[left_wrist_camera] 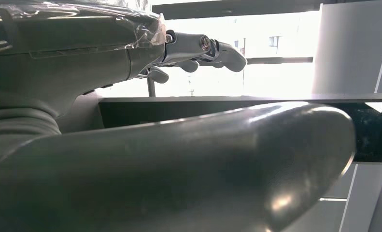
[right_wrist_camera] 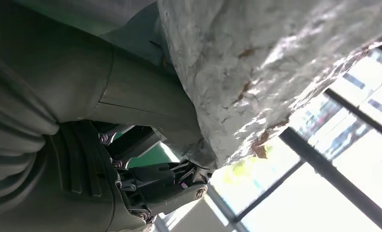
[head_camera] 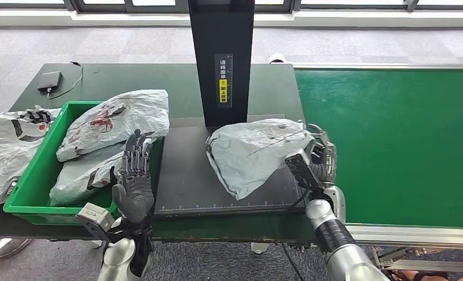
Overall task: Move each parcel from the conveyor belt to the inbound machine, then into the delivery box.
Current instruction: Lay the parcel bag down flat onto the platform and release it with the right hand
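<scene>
My right hand (head_camera: 318, 157) grips the right edge of a grey parcel (head_camera: 253, 151) — the bag lies on the black scanner plate (head_camera: 185, 175), under the dark post (head_camera: 222, 52). In the right wrist view my fingers (right_wrist_camera: 167, 183) curl beneath the crinkled film. My left hand (head_camera: 134, 178) is upright, fingers apart, holding nothing, just beside the green bin (head_camera: 33, 187). The bin — left of that hand — holds two grey bags (head_camera: 109, 126); another bag (head_camera: 6, 146) lies outside it. Right of my right hand runs the green belt (head_camera: 393, 140). Beyond: dark table (head_camera: 158, 79), grey carpet (head_camera: 100, 44), windows.
</scene>
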Robot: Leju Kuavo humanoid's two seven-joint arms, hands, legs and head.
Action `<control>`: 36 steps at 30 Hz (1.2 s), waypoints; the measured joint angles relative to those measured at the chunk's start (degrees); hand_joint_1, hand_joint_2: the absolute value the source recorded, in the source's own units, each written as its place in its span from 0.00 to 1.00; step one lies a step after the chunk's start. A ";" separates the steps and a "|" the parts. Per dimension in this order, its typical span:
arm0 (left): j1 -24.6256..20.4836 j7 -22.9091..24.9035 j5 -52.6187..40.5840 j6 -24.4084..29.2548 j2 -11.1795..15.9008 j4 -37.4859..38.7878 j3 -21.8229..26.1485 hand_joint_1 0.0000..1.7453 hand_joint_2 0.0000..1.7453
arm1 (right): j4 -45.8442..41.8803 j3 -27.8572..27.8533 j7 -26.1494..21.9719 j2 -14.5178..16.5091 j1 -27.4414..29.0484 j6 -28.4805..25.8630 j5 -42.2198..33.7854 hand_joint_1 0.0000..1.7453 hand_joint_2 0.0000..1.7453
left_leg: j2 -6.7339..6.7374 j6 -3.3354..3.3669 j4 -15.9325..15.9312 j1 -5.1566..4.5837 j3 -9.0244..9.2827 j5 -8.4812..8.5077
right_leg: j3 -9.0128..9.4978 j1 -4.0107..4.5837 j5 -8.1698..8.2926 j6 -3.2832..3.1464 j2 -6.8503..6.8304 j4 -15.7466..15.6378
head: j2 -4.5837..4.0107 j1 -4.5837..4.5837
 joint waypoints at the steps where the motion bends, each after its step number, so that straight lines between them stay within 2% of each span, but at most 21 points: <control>1: -0.24 0.00 -0.06 -0.01 -0.12 0.26 -0.07 0.00 0.00 | 1.49 0.92 0.74 1.27 -0.40 0.53 1.11 1.00 1.00 | -0.04 -0.02 0.00 0.01 -0.04 0.01 | -0.02 0.00 -0.01 -0.01 -0.03 0.03 | 0.00 0.01; 5: -1.16 0.00 0.08 0.45 -0.51 1.19 -0.25 0.00 0.00 | 5.70 4.79 4.32 5.43 -2.20 2.57 5.00 1.00 1.00 | 0.04 -0.06 0.00 0.00 -0.10 0.02 | -0.15 -0.01 0.00 -0.04 0.08 0.05 | -0.01 0.00; 10: -1.13 0.00 0.18 0.24 -0.89 1.71 -0.36 0.00 0.00 | 8.50 8.10 8.90 8.27 -4.20 4.71 7.44 1.00 1.00 | -0.03 -0.05 0.01 0.00 -0.15 0.02 | -0.16 -0.01 0.00 -0.04 -0.01 0.04 | 0.00 0.01; 13: -1.14 0.00 0.18 -0.15 -0.98 2.14 -0.51 0.00 0.00 | 9.32 9.15 10.87 9.12 -5.00 5.36 8.44 1.00 1.00 | -0.02 -0.05 0.01 -0.01 -0.15 0.02 | -0.17 -0.01 0.00 -0.04 0.00 0.03 | 0.00 0.01; 24: -1.20 0.00 0.18 -0.38 -0.98 2.87 -0.86 0.00 0.00 | 11.12 10.10 12.53 10.04 -6.15 5.91 9.28 0.99 1.00 | -0.02 -0.05 0.01 -0.01 -0.15 0.02 | -0.17 -0.01 0.00 -0.04 0.00 0.03 | -0.01 0.01; 26: -1.29 0.00 0.15 -0.73 -0.98 3.15 -0.92 0.00 0.00 | 11.32 10.33 13.42 10.09 -6.21 6.57 9.90 0.58 1.00 | -0.02 -0.05 0.01 -0.01 -0.15 0.02 | -0.17 -0.01 0.00 -0.04 0.00 0.03 | -0.02 0.01; 28: -1.49 0.00 0.14 -1.14 -1.01 3.51 -1.02 0.00 0.00 | 11.44 10.70 14.18 10.29 -6.24 6.86 10.91 0.10 1.00 | -0.02 -0.05 0.01 -0.01 -0.15 0.02 | -0.17 -0.01 0.00 -0.04 0.00 0.03 | -0.02 0.01; 30: -1.72 0.00 0.14 -1.37 -1.05 3.87 -1.14 0.00 0.00 | 11.48 11.22 14.84 10.60 -6.24 6.36 12.18 0.01 1.00 | -0.01 -0.05 0.01 -0.01 -0.15 0.02 | -0.18 -0.01 0.00 -0.04 0.01 0.03 | -0.01 0.01; 36: -1.85 0.00 0.14 -1.42 -1.07 4.11 -1.21 0.00 0.00 | 11.49 11.62 15.46 10.80 -6.24 5.49 13.09 0.00 1.00 | -0.01 -0.05 0.01 -0.01 -0.14 0.02 | -0.18 -0.01 0.00 -0.04 0.02 0.03 | 0.00 0.01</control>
